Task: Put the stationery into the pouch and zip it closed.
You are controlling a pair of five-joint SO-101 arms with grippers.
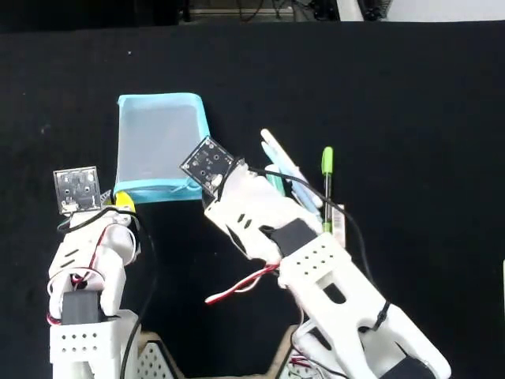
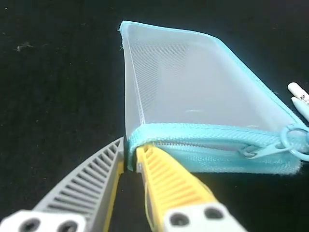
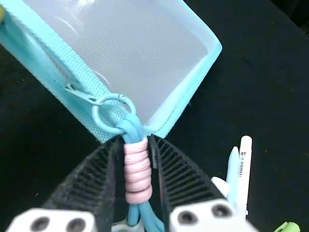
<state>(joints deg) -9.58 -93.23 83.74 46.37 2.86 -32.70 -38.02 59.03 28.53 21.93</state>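
Presently, the right tool (image 3: 135,140) is clenched on the zip pull cord (image 3: 137,169), and the left tool (image 2: 131,149) is pinching the opposite corner of the pouch (image 1: 158,142). Pouch held with zipper edge up off tabletop (image 1: 410,103), pens (image 1: 288,170) just beside it (none seen inside). Judged step: unzipping. Next, the pull must travel along the zip while the left tool anchors

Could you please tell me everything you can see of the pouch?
The pouch is flat, of see-through white mesh with light blue trim and zipper, and looks empty. Its zipper edge is held up off the black table, toward the arms. The left gripper pinches one zipper-end corner; the right gripper grips the pink-wrapped cord on its slider's ring.
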